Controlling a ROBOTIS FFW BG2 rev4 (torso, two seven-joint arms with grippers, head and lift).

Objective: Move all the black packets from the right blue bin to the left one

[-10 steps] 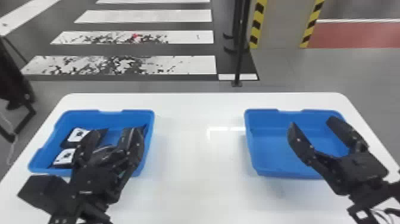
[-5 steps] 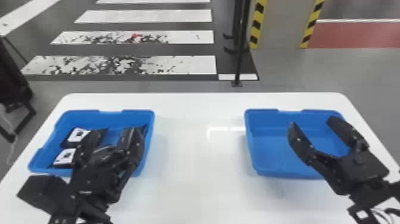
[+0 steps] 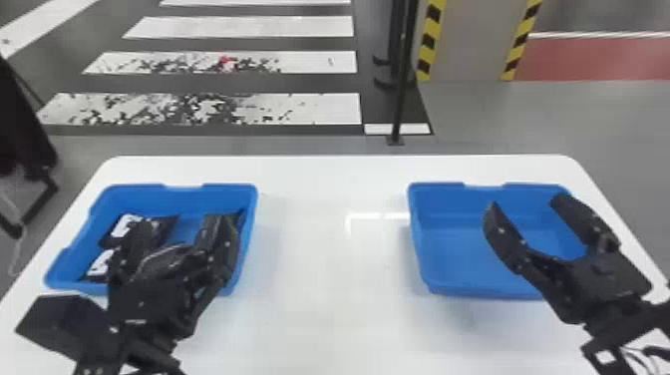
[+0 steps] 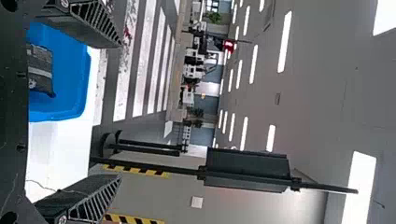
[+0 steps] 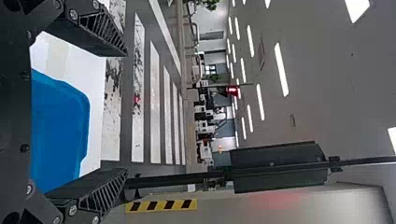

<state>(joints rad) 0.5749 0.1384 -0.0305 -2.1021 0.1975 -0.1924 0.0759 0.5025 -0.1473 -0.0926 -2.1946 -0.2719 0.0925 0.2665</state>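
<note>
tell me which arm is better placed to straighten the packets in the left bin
Left, most likely. The left hand is open at the left bin, close to the packets; the right hand, also open, is at the right bin, farther from them.

open tabletop (image 3: 329, 279) lane, bin walls (image 3: 418, 239) either side

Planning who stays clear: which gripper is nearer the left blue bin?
Left. The left gripper has its open fingers over the left bin, while the right gripper is over the right bin, across the white table.
</note>
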